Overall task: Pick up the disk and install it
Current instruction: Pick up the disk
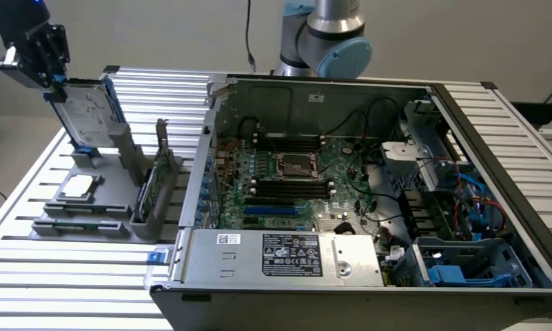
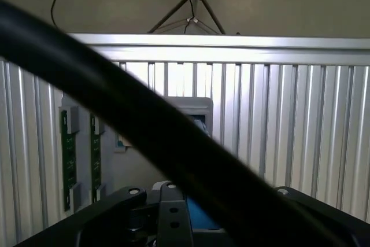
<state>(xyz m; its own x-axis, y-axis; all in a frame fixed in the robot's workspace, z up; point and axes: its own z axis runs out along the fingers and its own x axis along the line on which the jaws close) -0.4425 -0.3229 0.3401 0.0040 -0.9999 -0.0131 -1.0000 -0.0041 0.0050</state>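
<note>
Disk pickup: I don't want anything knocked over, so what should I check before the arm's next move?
1. The tool sits at the top edge of the disk: ok.
2. The disk stands roughly upright over the grey holder: ok.
3. The disk's lower end is free of the grey holder: cannot tell.
4. The green card in the holder stands apart from the disk: ok.
5. The computer case is open on top: ok.
6. The blue drive bay in the case is empty: cannot tell.
</note>
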